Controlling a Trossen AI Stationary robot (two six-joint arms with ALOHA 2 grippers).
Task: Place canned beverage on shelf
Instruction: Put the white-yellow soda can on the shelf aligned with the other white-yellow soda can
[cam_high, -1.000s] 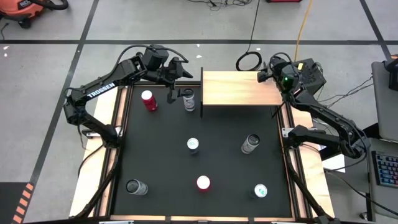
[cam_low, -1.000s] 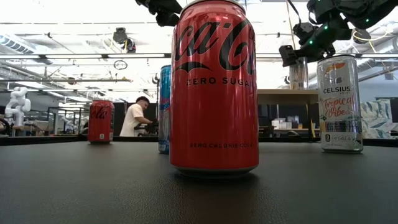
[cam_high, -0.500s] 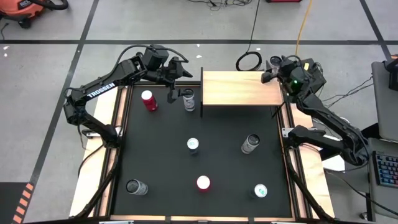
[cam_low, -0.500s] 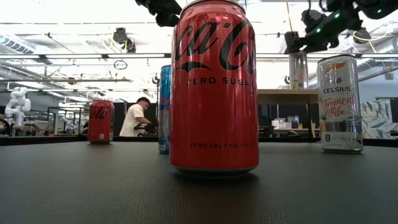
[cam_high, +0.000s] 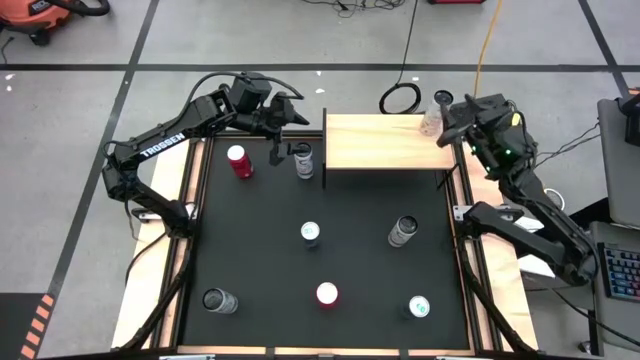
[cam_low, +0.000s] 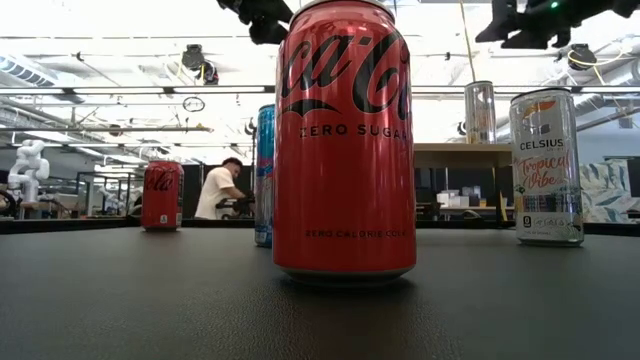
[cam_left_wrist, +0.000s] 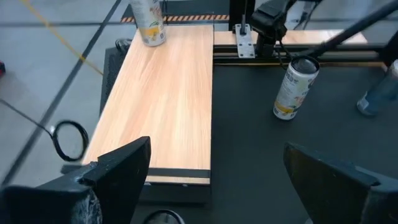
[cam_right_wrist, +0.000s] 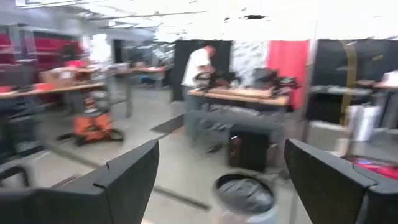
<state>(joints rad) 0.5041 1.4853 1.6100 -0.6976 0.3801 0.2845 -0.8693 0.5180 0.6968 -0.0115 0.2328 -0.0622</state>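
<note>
1. A second before, the right gripper (cam_high: 458, 110) had hung over the can (cam_high: 433, 112) at the far right corner of the shelf (cam_high: 385, 143); now it had drawn back towards its own side, fingers spread and empty — the can stood free, so the placing looked done.
2. The can was pale, slim, upright — near the shelf's edge.
3. The left gripper (cam_high: 283, 135) waited, fingers apart, beside the shelf's other end.
</note>
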